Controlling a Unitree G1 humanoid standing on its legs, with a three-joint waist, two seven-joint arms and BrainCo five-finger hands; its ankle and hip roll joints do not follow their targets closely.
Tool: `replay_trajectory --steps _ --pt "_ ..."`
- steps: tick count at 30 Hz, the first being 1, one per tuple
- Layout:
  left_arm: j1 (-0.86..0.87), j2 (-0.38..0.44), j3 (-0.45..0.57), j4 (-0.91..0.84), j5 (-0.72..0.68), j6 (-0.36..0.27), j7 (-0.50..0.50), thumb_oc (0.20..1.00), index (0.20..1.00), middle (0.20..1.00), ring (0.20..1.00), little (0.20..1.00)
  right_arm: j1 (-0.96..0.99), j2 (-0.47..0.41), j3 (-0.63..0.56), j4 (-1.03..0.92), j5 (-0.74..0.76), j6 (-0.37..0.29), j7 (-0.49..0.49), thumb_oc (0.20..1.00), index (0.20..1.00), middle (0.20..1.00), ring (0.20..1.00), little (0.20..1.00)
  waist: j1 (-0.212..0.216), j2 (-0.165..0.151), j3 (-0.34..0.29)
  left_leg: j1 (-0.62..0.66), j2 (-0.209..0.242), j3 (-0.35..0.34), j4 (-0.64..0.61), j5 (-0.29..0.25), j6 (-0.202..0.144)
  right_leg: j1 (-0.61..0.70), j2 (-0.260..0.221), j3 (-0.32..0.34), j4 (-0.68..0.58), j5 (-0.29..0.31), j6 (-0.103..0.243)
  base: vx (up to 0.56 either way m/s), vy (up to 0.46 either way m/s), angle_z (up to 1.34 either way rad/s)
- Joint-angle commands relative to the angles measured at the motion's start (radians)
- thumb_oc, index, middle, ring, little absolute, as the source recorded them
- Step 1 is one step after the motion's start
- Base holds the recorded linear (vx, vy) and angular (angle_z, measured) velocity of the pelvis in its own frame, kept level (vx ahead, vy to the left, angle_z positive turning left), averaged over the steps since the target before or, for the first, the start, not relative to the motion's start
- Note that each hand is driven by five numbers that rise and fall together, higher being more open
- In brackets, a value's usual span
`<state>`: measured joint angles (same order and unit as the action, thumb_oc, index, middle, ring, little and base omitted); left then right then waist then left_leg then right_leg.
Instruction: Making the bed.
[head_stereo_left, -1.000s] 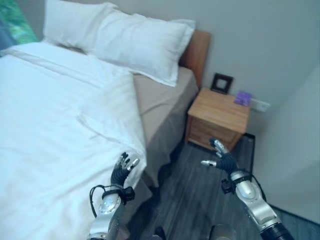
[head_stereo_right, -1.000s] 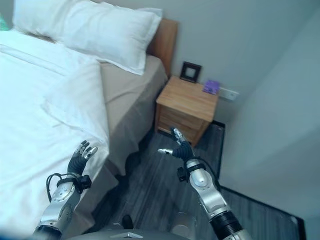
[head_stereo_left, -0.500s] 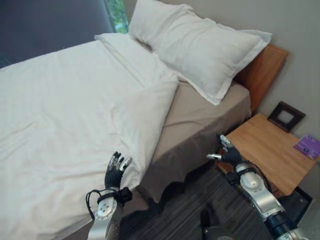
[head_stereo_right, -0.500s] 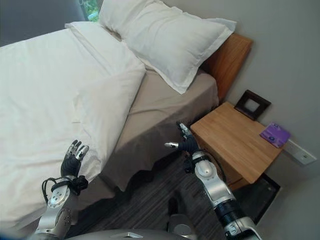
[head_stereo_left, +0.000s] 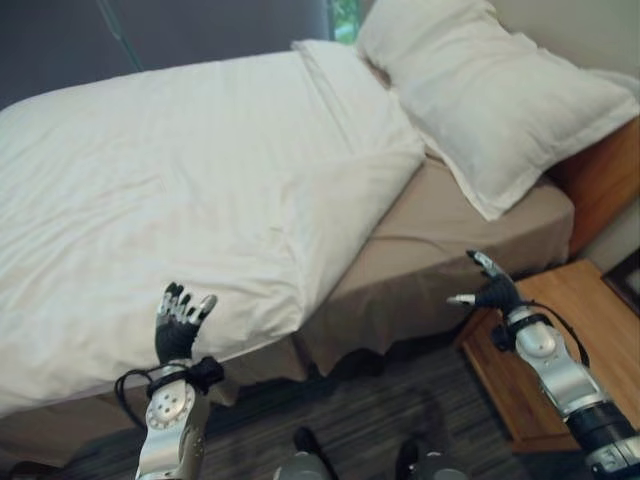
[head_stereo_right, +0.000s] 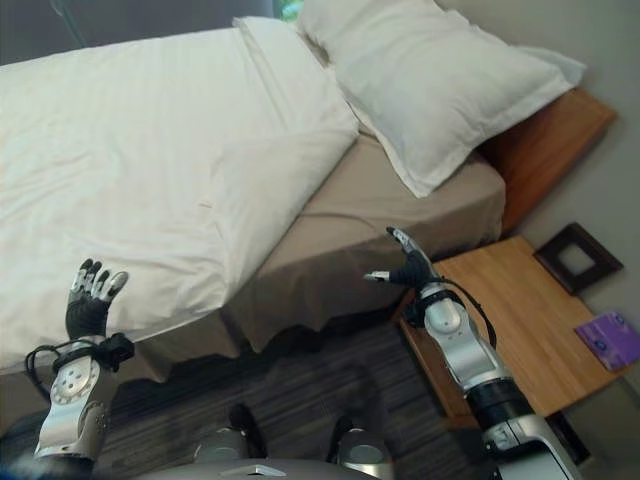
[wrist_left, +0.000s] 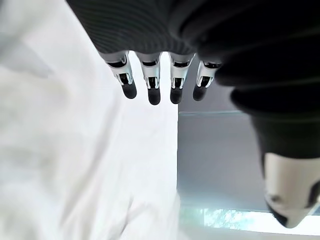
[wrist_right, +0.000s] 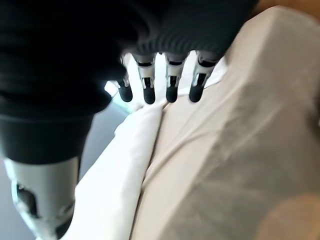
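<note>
Bed: the white duvet (head_stereo_left: 190, 190) lies spread over most of the mattress, its near right corner folded back on itself, and there is the taupe fitted sheet (head_stereo_left: 450, 225) bare along the right side.
Duvet edge: it hangs over the near side of the bed, just past the left hand, lightly creased.
Pillow: a big white pillow (head_stereo_right: 440, 85) sits at the far right of the bed, against the wooden headboard (head_stereo_right: 550, 140), its corner overhanging the taupe sheet.
Left hand: the left hand (head_stereo_left: 178, 325) is up in front of the duvet's near edge, fingers straight and spread, holding nothing; whether the fingertips touch the cloth I cannot tell.
Right hand: the right hand (head_stereo_right: 408, 268) hangs in the air beside the bed's right side, fingers relaxed and thumb out, nothing in it, just off the draped sheet.
Nightstand: a wooden nightstand (head_stereo_right: 510, 320) stands right of the bed, under the right forearm, with a dark picture frame (head_stereo_right: 570, 258) and a purple item (head_stereo_right: 610, 338) on its top.
Floor: dark planks (head_stereo_left: 350, 420) run between the bed and the robot.
</note>
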<state>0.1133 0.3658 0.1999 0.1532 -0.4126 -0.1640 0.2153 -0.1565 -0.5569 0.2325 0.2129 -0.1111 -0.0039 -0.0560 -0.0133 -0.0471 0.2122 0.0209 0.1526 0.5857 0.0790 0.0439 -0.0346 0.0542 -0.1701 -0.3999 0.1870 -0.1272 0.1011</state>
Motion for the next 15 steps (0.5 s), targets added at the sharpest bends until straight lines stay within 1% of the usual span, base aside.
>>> replay_trajectory --steps 1,2,4,5,6,7,8,9,10,11,12,15 --pt "-0.026 0.116 0.034 -0.066 0.049 -0.029 0.019 1.000 1.000 1.000 1.000 1.000 -0.088 0.053 0.000 -0.028 -0.055 -0.039 -0.023 1.000 1.000 1.000 1.000 1.000 -0.014 -0.047 -0.007 0.064 -0.021 -0.045 -0.105 -0.030 0.037 0.008 -0.128 0.036 0.213 0.217 0.109 0.14 -0.019 1.36" --pt "-0.009 0.130 0.026 -0.070 0.077 -0.017 -0.003 1.000 1.000 1.000 1.000 1.000 -0.111 0.028 -0.006 -0.060 -0.117 -0.056 -0.044 1.000 1.000 1.000 1.000 1.000 -0.013 -0.037 0.019 0.077 -0.003 -0.107 -0.144 -0.021 0.034 -0.094 -0.126 0.133 0.300 0.216 0.116 0.05 -0.048 1.28" --pt "-0.009 0.130 0.026 -0.071 0.077 -0.017 -0.003 1.000 1.000 1.000 1.000 1.000 -0.111 0.028 -0.006 -0.059 -0.117 -0.056 -0.044 1.000 1.000 1.000 1.000 1.000 -0.014 -0.037 0.018 0.076 -0.004 -0.107 -0.144 -0.022 0.034 -0.096 -0.126 0.133 0.301 0.214 0.115 0.12 -0.093 0.83" --pt "-0.010 0.137 0.017 -0.066 0.062 -0.023 -0.016 1.000 1.000 1.000 1.000 1.000 -0.153 0.021 -0.003 -0.037 -0.116 -0.055 -0.064 1.000 1.000 1.000 1.000 1.000 -0.007 -0.039 0.023 0.067 0.007 -0.163 -0.146 -0.021 0.013 -0.109 -0.135 0.157 0.188 0.160 0.083 0.21 -0.223 0.53" --pt "-0.012 0.143 0.010 -0.061 0.053 -0.024 -0.021 1.000 1.000 1.000 1.000 1.000 -0.172 0.012 -0.001 -0.035 -0.109 -0.051 -0.066 1.000 1.000 1.000 1.000 1.000 -0.007 -0.043 0.022 0.066 0.007 -0.190 -0.149 -0.024 0.004 -0.113 -0.122 0.188 0.116 0.138 0.073 0.39 -0.425 1.25" --pt "-0.029 0.162 0.001 -0.042 0.029 -0.028 -0.026 1.000 1.000 1.000 1.000 1.000 -0.219 -0.003 0.009 -0.023 -0.092 -0.046 -0.069 1.000 1.000 1.000 1.000 1.000 -0.013 -0.049 0.024 0.063 0.003 -0.264 -0.154 -0.037 -0.015 -0.117 -0.077 0.283 -0.097 0.120 0.056 0.30 -0.357 1.37" --pt "-0.041 0.170 0.003 -0.032 0.016 -0.029 -0.031 1.000 1.000 1.000 1.000 1.000 -0.247 -0.005 0.015 -0.013 -0.085 -0.039 -0.070 1.000 1.000 1.000 1.000 1.000 -0.014 -0.050 0.025 0.058 0.000 -0.296 -0.157 -0.041 -0.021 -0.116 -0.068 0.311 -0.169 0.142 0.061 0.34 -0.387 1.89" --pt "-0.067 0.197 -0.001 0.013 0.019 -0.033 -0.033 1.000 1.000 1.000 1.000 1.000 -0.296 0.002 0.044 0.034 -0.072 -0.036 -0.076 1.000 1.000 1.000 1.000 1.000 -0.001 -0.058 0.015 0.064 -0.004 -0.330 -0.159 -0.059 -0.031 -0.111 -0.084 0.329 -0.234 0.163 0.070 0.24 -0.257 1.71" --pt "-0.062 0.211 0.010 0.010 0.026 -0.024 -0.032 1.000 1.000 1.000 1.000 1.000 -0.345 0.011 0.068 0.036 -0.081 -0.032 -0.086 1.000 1.000 1.000 1.000 1.000 0.008 -0.072 0.007 0.070 -0.011 -0.320 -0.154 -0.065 -0.033 -0.099 -0.094 0.303 -0.248 0.182 0.076 0.27 -0.264 1.84" --pt "-0.066 0.222 0.017 0.012 0.034 -0.022 -0.022 1.000 1.000 1.000 1.000 1.000 -0.393 0.013 0.090 0.060 -0.097 -0.021 -0.092 1.000 1.000 1.000 1.000 1.000 0.013 -0.077 0.002 0.074 -0.012 -0.324 -0.153 -0.061 -0.038 -0.092 -0.094 0.298 -0.258 0.200 0.078 0.25 -0.256 1.42" --pt "-0.071 0.213 0.020 0.035 0.030 -0.030 -0.018 1.000 1.000 1.000 1.000 1.000 -0.460 0.002 0.122 0.100 -0.127 -0.016 -0.099 1.000 1.000 1.000 1.000 1.000 0.021 -0.073 -0.005 0.079 -0.002 -0.319 -0.155 -0.056 -0.045 -0.088 -0.089 0.287 -0.262 0.211 0.074 0.21 -0.223 0.96" --pt "-0.080 0.232 0.020 0.076 0.015 -0.039 -0.031 1.000 1.000 1.000 1.000 1.000 -0.606 -0.023 0.177 0.179 -0.148 -0.011 -0.114 1.000 1.000 1.000 1.000 1.000 0.030 -0.062 -0.009 0.071 0.013 -0.330 -0.159 -0.048 -0.054 -0.076 -0.078 0.263 -0.269 0.207 0.065 0.13 -0.150 0.41"
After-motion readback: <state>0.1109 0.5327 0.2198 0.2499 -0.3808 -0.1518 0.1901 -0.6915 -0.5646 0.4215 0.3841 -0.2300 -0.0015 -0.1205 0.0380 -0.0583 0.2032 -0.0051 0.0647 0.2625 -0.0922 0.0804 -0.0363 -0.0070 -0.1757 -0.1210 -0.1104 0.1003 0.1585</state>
